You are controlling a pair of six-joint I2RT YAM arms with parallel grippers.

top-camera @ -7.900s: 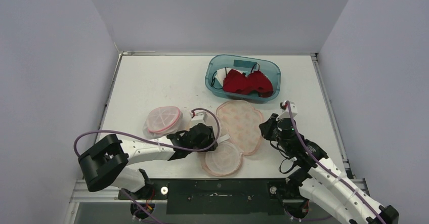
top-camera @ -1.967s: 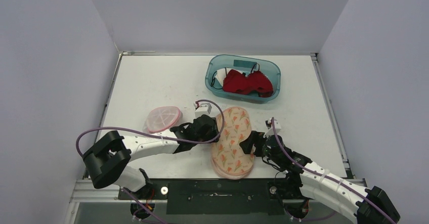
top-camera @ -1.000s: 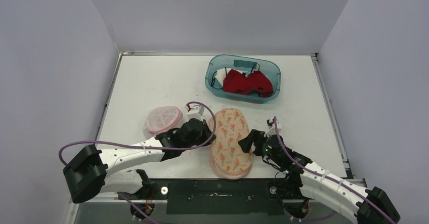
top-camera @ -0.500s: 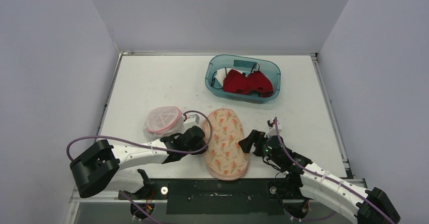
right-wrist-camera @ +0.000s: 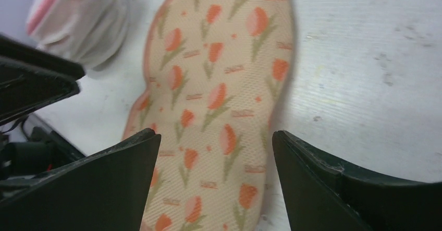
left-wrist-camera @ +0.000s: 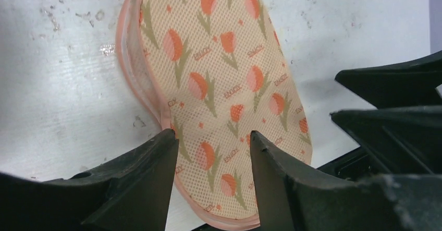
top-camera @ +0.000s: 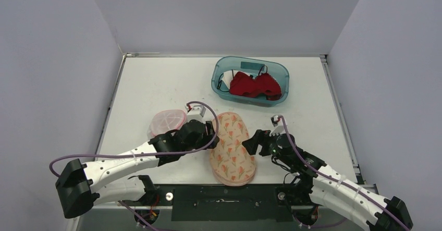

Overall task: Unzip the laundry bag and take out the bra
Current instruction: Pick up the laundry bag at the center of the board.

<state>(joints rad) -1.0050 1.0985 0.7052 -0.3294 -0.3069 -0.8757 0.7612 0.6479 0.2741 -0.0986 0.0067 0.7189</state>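
Trouble is likeliest at the zip. The laundry bag [top-camera: 232,148], peach mesh printed with tulips, lies flat and closed, and no view shows its zipper pull, so either arm may close on mesh or on the pink rim binding instead. The left gripper [top-camera: 207,135] stands at the bag's left edge, jaws partly apart, with the rim showing between them and nothing held. The right gripper [top-camera: 249,143] hovers at the bag's right side, jaws wide and also empty. With neither arm pinning it, the light bag could slide or fold over under a push, and a pinch through both layers would drag it rather than open it. I cannot tell whether a bra is inside. A red bra [top-camera: 255,85] lies in a teal tub [top-camera: 219,69] well beyond the bag's far end. A round white mesh pouch [top-camera: 168,121] just left of the bag could get bumped.
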